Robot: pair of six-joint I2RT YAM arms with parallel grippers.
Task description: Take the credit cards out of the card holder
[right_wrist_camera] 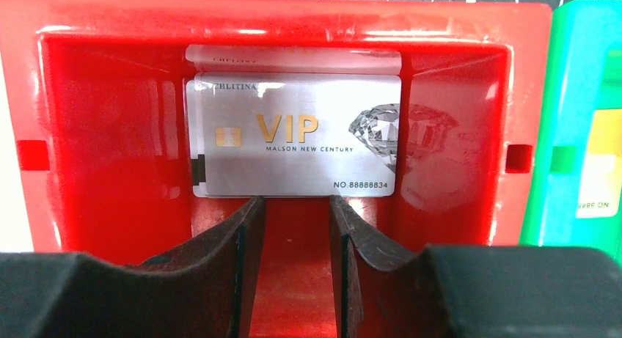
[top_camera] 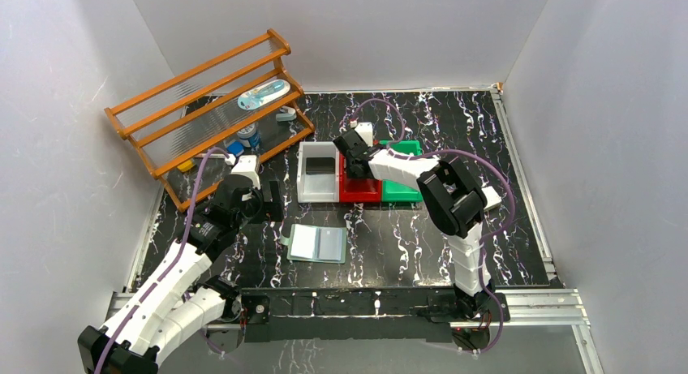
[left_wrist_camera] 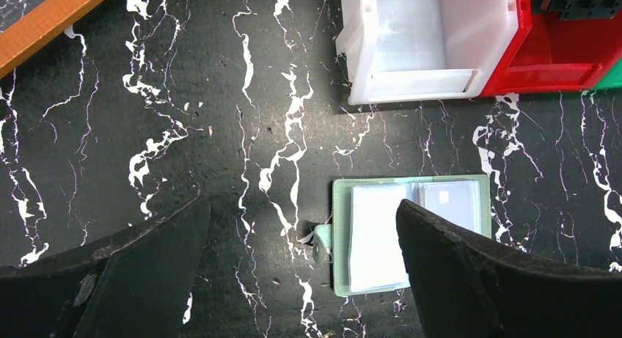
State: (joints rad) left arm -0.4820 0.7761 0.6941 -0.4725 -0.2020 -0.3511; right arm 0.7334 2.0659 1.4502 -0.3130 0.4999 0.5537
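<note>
The card holder (top_camera: 318, 244) lies open and flat on the desk (top_camera: 389, 252). It sits in front of the 3 bins, closer to the arms' bases than they are. Its long side runs left to right, and its small tab (left_wrist_camera: 320, 239) sticks out at the left end. The left pocket looks pale, and I cannot tell if a card is in it. A grey card (left_wrist_camera: 447, 202) seems to sit in the right pocket, but a finger of the left pincer hides part of it. The left pincer (left_wrist_camera: 301, 206) hangs above the desk, opened wide, with nothing in it. The holder lies just to its right and a bit toward the bases, partly under its right finger in the wrist view. The right pincer (right_wrist_camera: 295, 206) is farther off, over the red bin (right_wrist_camera: 110, 133) behind the holder. Its fingers stand about half apart and hold nothing. A silver card (right_wrist_camera: 293, 144) lies flat in the red bin just past its tips. A dark card (top_camera: 321, 165) lies in the white bin (top_camera: 307, 183) beside it. So the left arm is nearer to the holder. I think the next grab has to go to the right pocket, but I cannot tell which way that pocket opens.
</note>
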